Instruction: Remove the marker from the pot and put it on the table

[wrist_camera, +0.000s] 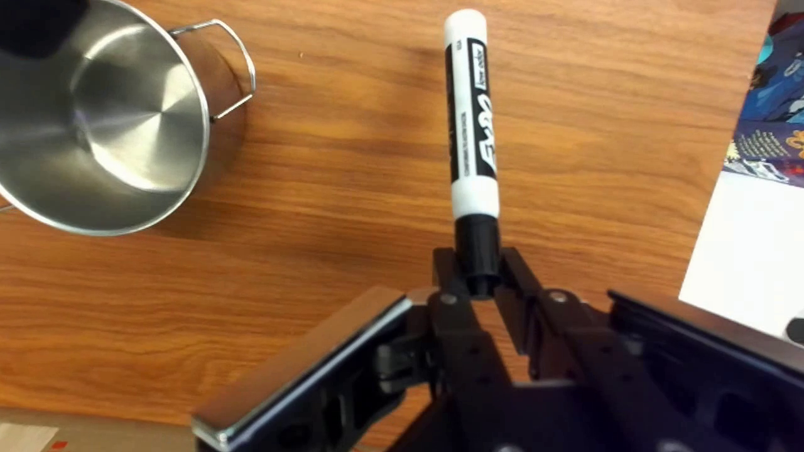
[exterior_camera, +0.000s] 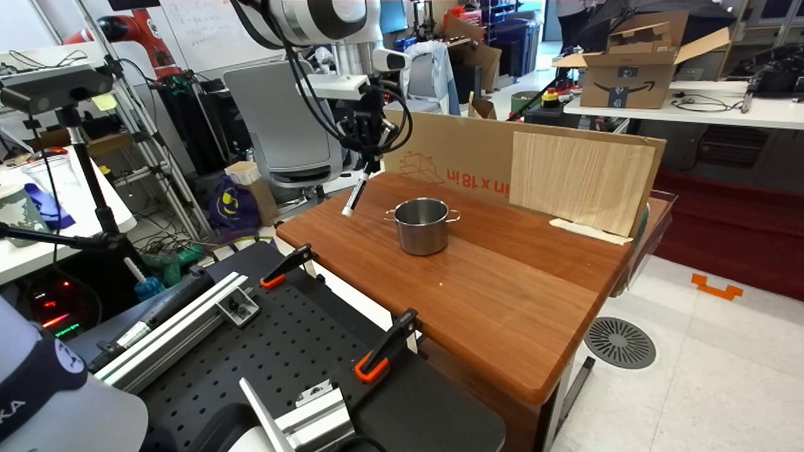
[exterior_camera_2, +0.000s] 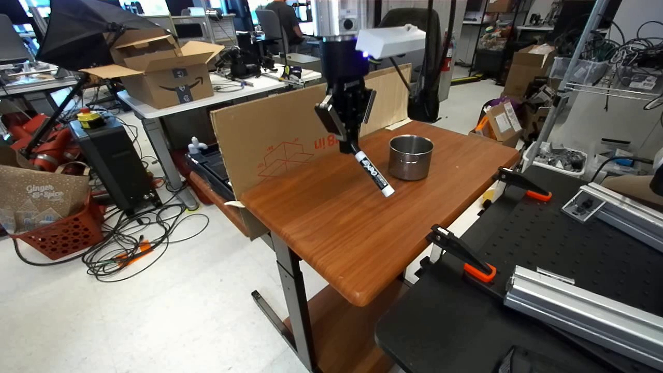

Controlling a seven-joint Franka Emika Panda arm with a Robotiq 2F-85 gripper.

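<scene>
Pot [exterior_camera: 423, 235] upright on table [exterior_camera: 502, 295], shiny bottom showing. Gripper [wrist_camera: 481, 273] pinches marker [wrist_camera: 471, 119] by black end over table, white end slanting down, left of pot in both exterior views.

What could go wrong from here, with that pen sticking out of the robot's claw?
The gripper holds the marker only by its black cap, so the marker could twist or slip out. It slants, so its white end might hit the table first and get pushed askew. Being round, it might roll once released, perhaps into the nearby pot.
</scene>
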